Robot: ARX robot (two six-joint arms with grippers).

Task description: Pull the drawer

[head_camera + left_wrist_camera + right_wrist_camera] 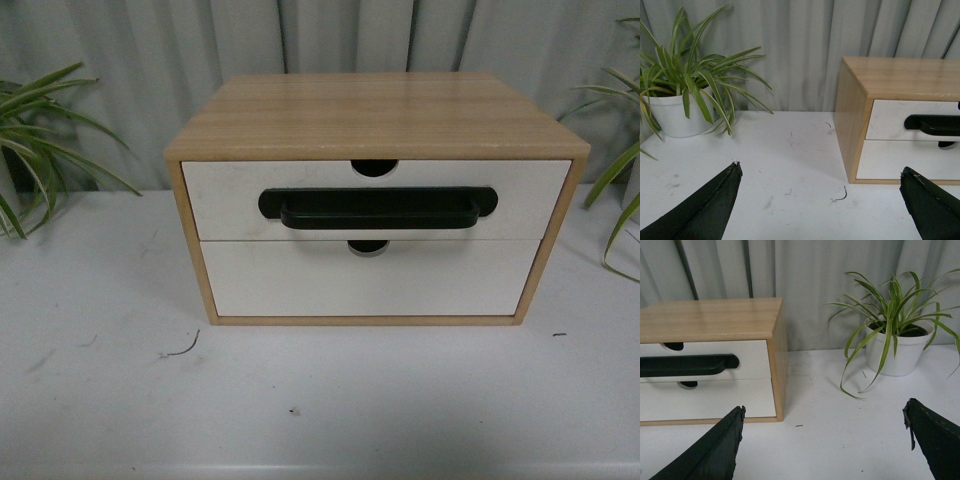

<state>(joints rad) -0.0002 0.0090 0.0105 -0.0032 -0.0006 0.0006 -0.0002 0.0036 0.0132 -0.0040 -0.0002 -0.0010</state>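
Hiding its inside, the drawer [377, 207] sits shut; left pincer [820, 167], right pincer [826, 405] gape.

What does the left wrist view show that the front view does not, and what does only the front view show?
Only the left wrist view: the open left gripper and the plant's white pot. Only the front view: the black handle at full length, and leaves at the right edge. Both: the drawer, the wooden cabinet, the white table.

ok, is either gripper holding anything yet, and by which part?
Nothing held. Left gripper and right gripper are both open, short of the drawer.
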